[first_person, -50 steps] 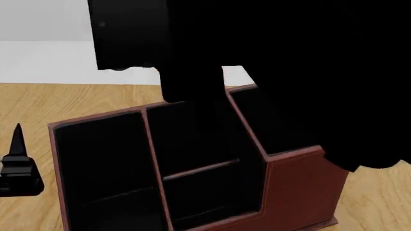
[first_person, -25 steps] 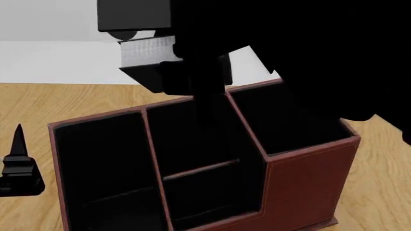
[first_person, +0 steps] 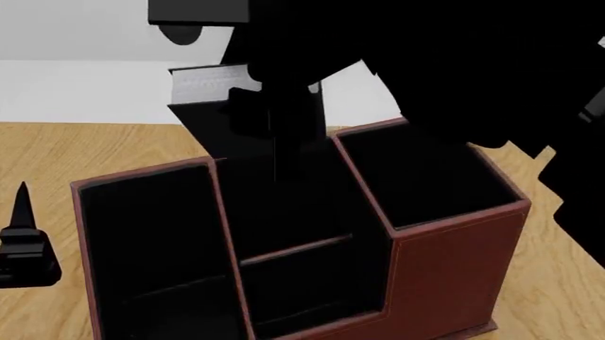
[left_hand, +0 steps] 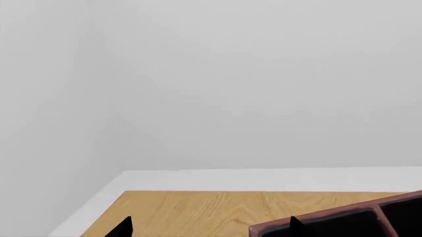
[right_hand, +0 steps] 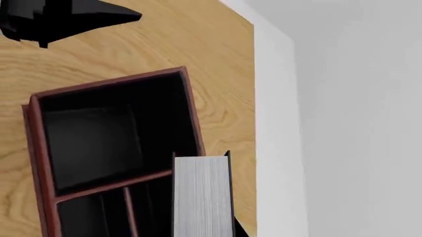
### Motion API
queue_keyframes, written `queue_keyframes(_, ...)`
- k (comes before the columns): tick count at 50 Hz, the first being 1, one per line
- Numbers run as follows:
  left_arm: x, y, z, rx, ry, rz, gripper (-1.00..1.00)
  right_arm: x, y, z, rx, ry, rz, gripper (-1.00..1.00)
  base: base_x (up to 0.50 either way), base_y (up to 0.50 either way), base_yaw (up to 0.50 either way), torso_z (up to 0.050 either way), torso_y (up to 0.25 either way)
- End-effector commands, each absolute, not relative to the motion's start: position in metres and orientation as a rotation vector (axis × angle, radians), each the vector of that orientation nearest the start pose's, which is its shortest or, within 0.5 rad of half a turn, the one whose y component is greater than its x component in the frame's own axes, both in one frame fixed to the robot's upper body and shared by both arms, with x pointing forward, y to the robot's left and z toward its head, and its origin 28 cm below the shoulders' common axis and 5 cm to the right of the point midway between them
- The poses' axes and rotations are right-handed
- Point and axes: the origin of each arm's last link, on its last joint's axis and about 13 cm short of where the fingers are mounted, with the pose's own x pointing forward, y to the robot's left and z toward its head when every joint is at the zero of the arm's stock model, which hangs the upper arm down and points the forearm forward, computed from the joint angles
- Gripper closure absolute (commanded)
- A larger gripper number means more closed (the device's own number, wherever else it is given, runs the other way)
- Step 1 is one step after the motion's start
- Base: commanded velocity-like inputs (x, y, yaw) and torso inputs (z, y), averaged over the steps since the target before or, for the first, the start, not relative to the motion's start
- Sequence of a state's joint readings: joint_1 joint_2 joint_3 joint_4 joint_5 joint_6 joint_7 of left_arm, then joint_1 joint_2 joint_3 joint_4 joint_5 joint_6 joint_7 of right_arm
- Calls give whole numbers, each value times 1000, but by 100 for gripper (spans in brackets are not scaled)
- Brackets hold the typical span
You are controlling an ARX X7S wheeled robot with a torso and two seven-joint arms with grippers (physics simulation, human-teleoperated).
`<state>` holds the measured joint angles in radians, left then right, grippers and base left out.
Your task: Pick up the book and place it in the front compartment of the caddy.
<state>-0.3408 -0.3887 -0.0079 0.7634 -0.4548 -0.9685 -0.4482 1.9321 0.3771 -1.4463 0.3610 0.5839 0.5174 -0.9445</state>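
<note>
My right pincer [first_person: 280, 124] is clamped on the book [first_person: 203, 86]. I carry it in the air, tilted, one corner lowest, directly over the caddy [first_person: 444, 262]. The pincer's black blends with the black cover, so I cannot make out exactly where the pads sit. I judge they are across the two covers.

The book looks thick and stiff, and I expect modest weight. The plain covers may be slick, so a squeeze across the boards near the middle should hold it best. Holding it by a corner would let it swing. The white page block would give under pressure, so I would keep off it.

Right beneath the pincer is a deep black-lined cell of the caddy. The low cross divider [first_person: 293, 249] lies below and toward my body. The front compartment, as I read it, is on the near side of that divider, behind the low step of the wall. The dividers are thin and the cells narrow, so the book needs squaring to the walls before it goes down. A corner could catch on a rim.

Above the caddy I have free air. To the pincer's left, beyond the caddy's wall, my left pincer [first_person: 27, 244] hangs over the worktop [first_person: 113, 145], tips parted and holding nothing, well apart from the book.
</note>
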Motion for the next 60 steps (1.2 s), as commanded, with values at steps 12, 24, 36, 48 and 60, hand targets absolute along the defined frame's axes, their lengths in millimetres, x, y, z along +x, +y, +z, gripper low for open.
queue_keyframes(12,221,244,176,126,-95,185,-100,377,-82,391,-1147,165,1152,100,0,0,0,0,2)
queue_keyframes(24,221,243,176,130,-95,184,-100,379,-84,385,-1135,172,1159,100,0,0,0,1,1)
queue_keyframes(36,221,243,177,134,-96,189,-100,386,-86,374,-1167,177,1154,100,0,0,0,0,2)
queue_keyframes(48,221,243,178,136,-96,190,-100,391,-87,365,-1150,176,1157,100,0,0,0,0,1)
queue_keyframes(60,222,243,179,137,-97,189,-100,398,-86,353,-1148,190,1158,100,0,0,0,1,2)
